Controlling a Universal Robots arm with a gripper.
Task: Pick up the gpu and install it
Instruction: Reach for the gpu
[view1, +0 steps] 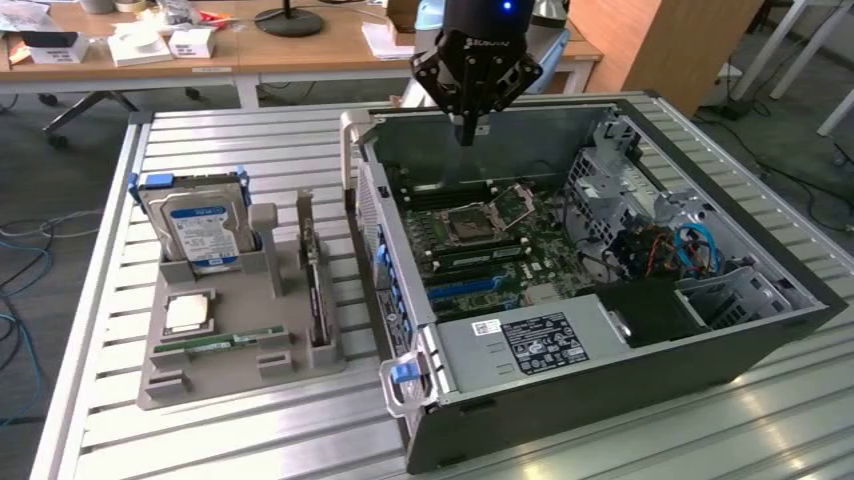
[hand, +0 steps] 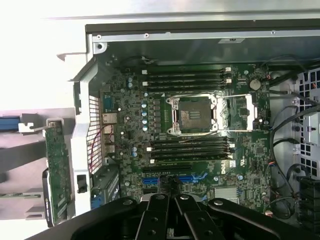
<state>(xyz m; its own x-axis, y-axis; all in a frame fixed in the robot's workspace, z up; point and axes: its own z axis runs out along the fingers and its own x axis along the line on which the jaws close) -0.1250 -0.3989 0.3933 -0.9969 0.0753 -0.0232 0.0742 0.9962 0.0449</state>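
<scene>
On the grey holder (view1: 200, 375) at the exterior view's left, the gpu (view1: 312, 275) stands on edge, thin and dark, just beside the open case (view1: 587, 400). The pincer (view1: 467, 132) hangs over the motherboard (view1: 481, 240), tips together, empty. Wrist view adds the card's face (hand: 56, 170) and blue slots (hand: 192, 177). Its top edge stands free.

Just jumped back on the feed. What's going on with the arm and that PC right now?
The arm's tool hangs shut and empty above the open computer case, over the motherboard. The gpu stands on edge in the grey parts holder, at the exterior view's left of the case, near the hard drive. It has not yet been picked up.
</scene>
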